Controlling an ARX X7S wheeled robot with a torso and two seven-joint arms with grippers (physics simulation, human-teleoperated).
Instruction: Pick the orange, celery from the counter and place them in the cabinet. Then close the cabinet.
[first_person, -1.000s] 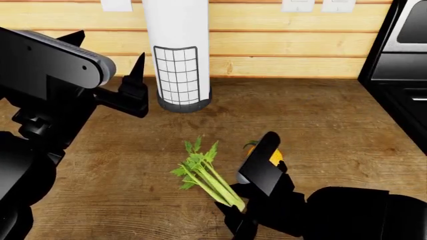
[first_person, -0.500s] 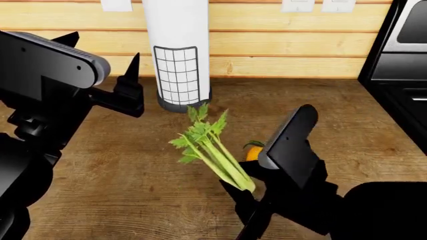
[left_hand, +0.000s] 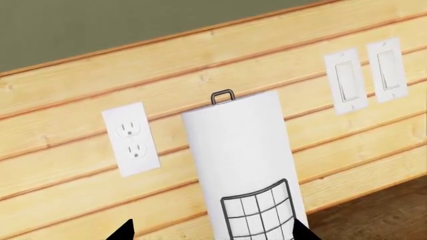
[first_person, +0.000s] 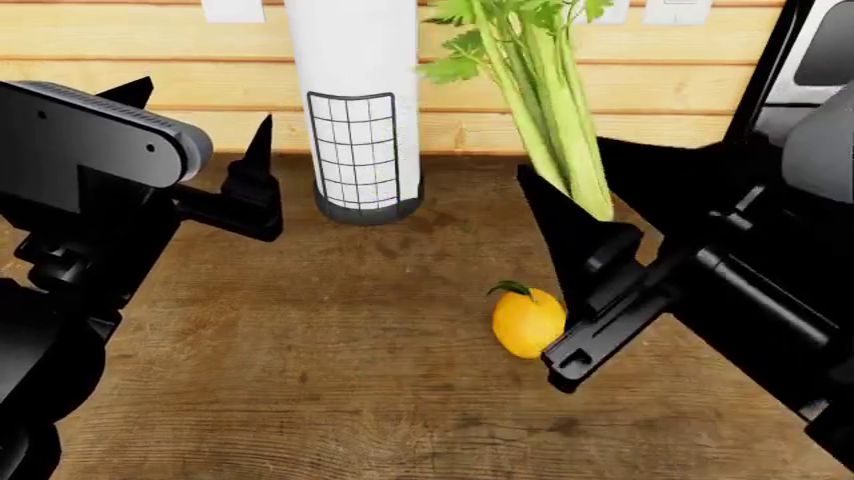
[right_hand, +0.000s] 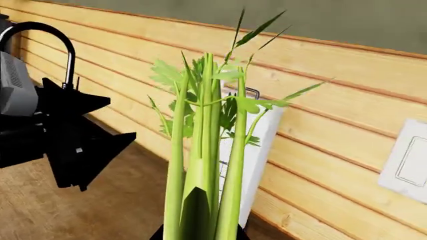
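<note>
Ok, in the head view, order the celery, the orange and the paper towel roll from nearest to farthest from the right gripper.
1. The celery: clamped in the right gripper, stalks pointing up.
2. The orange: on the counter, just below the gripper.
3. The paper towel roll: upright at the back wall, off toward the left gripper.
</note>
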